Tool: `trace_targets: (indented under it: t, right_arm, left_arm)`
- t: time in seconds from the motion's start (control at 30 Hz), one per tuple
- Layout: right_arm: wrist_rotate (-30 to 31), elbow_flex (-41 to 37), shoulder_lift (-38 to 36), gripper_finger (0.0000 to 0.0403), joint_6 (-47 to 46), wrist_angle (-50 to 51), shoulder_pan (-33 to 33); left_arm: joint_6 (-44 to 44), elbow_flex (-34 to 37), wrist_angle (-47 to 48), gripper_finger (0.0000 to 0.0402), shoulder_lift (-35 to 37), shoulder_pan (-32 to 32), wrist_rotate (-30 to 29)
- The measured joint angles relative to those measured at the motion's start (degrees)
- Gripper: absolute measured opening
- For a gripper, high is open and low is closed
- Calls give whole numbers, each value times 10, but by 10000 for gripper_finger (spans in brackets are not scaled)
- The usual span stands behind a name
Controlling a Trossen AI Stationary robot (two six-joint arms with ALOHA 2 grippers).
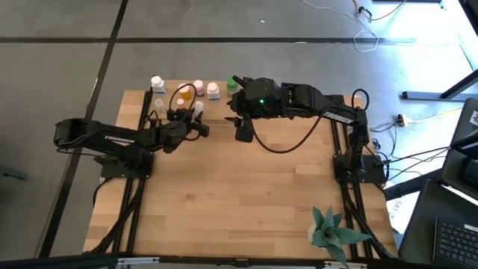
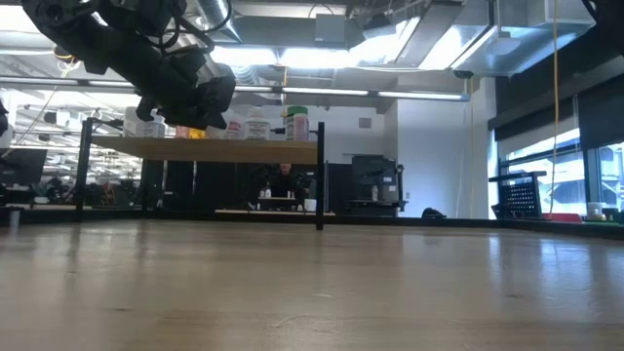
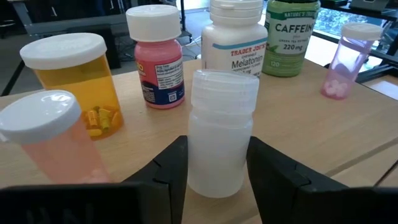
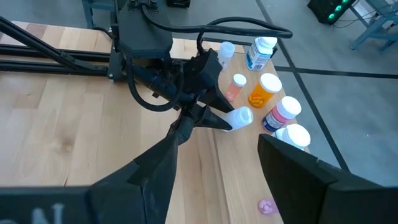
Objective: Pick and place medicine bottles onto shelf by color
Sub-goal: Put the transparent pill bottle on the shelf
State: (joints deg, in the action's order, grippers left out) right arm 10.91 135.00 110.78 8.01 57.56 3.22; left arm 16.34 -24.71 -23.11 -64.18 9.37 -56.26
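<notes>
You read "Trader Joe's Melatonin" on one white bottle (image 3: 231, 37), "Caffeine 220 mg" on one green bottle (image 3: 290, 36), left gripper (image 3: 217, 168) clamps one clear bottle (image 3: 221, 134), right gripper (image 4: 217, 165) fingers spread, empty.

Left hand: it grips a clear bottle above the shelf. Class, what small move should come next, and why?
Probably lower it and let go. The left hand is shut on the clear bottle, which hangs over bare shelf in front of the pink bottle and white bottle. The right hand waits open.
</notes>
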Motion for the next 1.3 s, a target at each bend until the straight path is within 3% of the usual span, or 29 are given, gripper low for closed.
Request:
trace_targets:
  t: [1.3]
  right_arm:
    - [0, 0, 0, 226, -28, 4, 19]
  left_arm:
    - [-1, 0, 1, 148, 0, 4, 11]
